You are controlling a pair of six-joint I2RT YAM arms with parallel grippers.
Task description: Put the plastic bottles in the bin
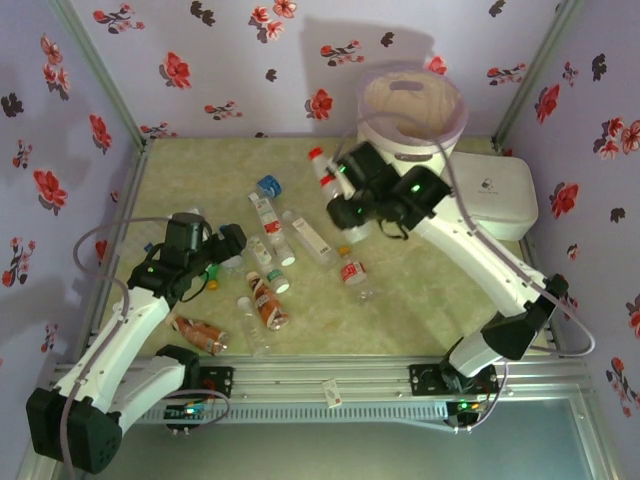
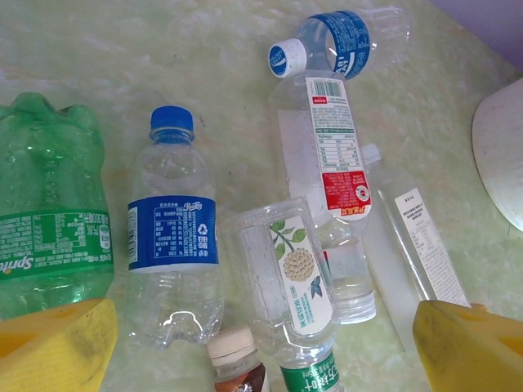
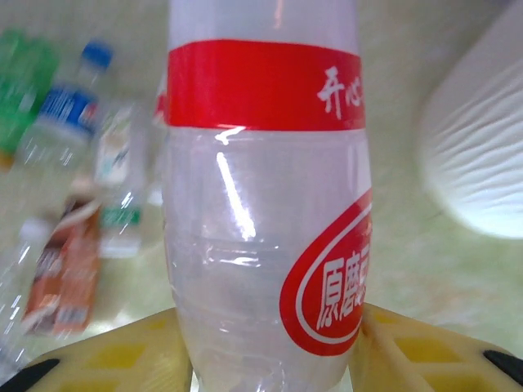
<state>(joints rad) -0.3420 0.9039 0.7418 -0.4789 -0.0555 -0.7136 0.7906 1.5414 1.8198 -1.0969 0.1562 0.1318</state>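
Green surface (image 1: 400, 310), bin (image 1: 412, 105) close: right end effector (image 3: 270, 359) grips red-label bottle (image 3: 261, 204) to drop in, left end effector (image 2: 261, 351) open above loose bottles (image 2: 173, 237).

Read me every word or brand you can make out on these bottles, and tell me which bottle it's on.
"Sprite": green bottle, on its green label, at the frame edge.
"Pepsi": blue-capped clear bottle, in script on its blue label.
"开心": red-banded clear bottle, on the red band; "原磨", partly cut off, on its red oval.
Fine print, barcodes and the remaining labels: too small or blurred to read.
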